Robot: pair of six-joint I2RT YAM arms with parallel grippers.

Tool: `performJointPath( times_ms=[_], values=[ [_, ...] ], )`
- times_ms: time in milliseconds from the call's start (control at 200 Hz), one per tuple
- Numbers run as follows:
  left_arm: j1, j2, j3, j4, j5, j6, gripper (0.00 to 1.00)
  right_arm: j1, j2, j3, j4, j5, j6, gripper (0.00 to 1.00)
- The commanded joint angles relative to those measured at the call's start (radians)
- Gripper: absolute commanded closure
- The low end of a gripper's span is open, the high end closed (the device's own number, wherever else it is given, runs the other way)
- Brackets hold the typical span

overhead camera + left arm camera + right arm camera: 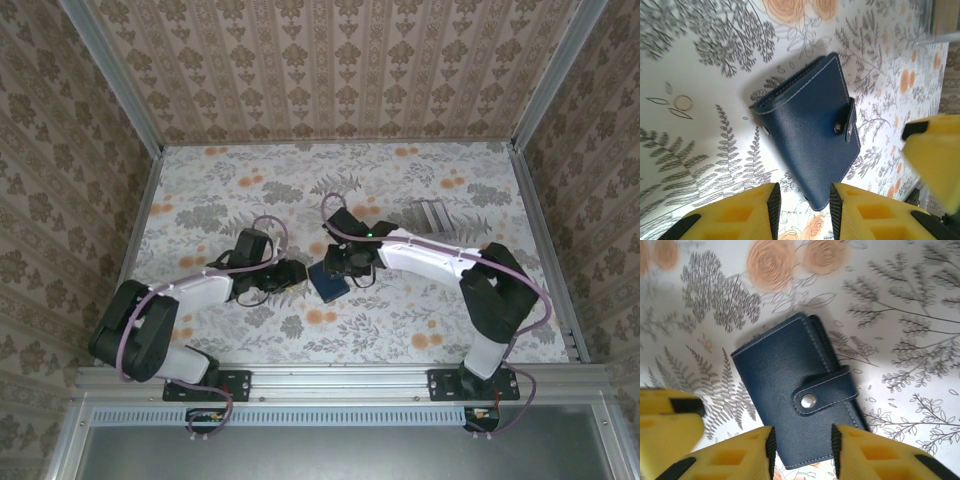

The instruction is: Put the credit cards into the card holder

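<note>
The card holder (790, 385) is a dark navy wallet lying flat on the floral table, folded shut with its snap strap (825, 392) fastened. In the top view the card holder (328, 285) sits between the two arms. My left gripper (802, 197) is open, with one corner of the card holder (805, 130) between its yellow fingers. My right gripper (802, 440) is open too, its fingers above the wallet. From above, the left gripper (290, 275) is at the wallet's left edge and the right gripper (335, 265) is over it. The credit cards are out of view.
A pale grey flat object (430, 212) lies on the table behind the right arm. Patterned walls with metal rails (145, 215) enclose the table on three sides. The right gripper's yellow finger (935, 150) stands close to the left gripper.
</note>
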Motion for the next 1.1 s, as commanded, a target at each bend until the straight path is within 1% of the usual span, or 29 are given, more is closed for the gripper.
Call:
performJointPath(
  times_ms=[0,75,190,200,215,345,430,510,705,905,1090],
  values=[
    [0.029,-0.007,0.021,-0.065,-0.003,0.037,0.66,0.044,0.083,0.110,-0.184,0.124,-0.192,0.60],
    [0.039,0.011,0.022,-0.052,0.000,0.033,0.66,0.062,0.112,0.139,-0.217,0.171,-0.230,0.60],
    [0.039,0.044,0.025,-0.028,0.008,0.026,0.66,0.064,0.142,0.161,-0.230,0.149,-0.252,0.61],
    [0.060,0.046,0.027,-0.028,0.010,0.026,0.66,0.064,0.147,0.166,-0.235,0.149,-0.251,0.61],
    [0.067,0.050,0.028,-0.027,0.012,0.025,0.66,0.066,0.151,0.172,-0.242,0.148,-0.251,0.61],
    [0.069,0.070,0.030,-0.022,0.012,0.032,0.66,0.074,0.182,0.182,-0.244,0.153,-0.262,0.60],
    [0.071,0.080,0.035,-0.029,0.016,0.042,0.67,0.074,0.204,0.198,-0.244,0.165,-0.269,0.65],
    [0.071,0.092,0.040,-0.034,0.021,0.048,0.67,0.074,0.231,0.226,-0.253,0.170,-0.276,0.66],
    [0.071,0.118,0.064,-0.047,0.039,0.061,0.68,0.073,0.252,0.259,-0.254,0.162,-0.283,0.67],
    [0.071,0.124,0.064,-0.045,0.042,0.060,0.68,0.071,0.260,0.277,-0.278,0.199,-0.298,0.66],
    [0.071,0.126,0.062,-0.043,0.044,0.062,0.69,0.072,0.263,0.276,-0.278,0.187,-0.298,0.78]
  ],
)
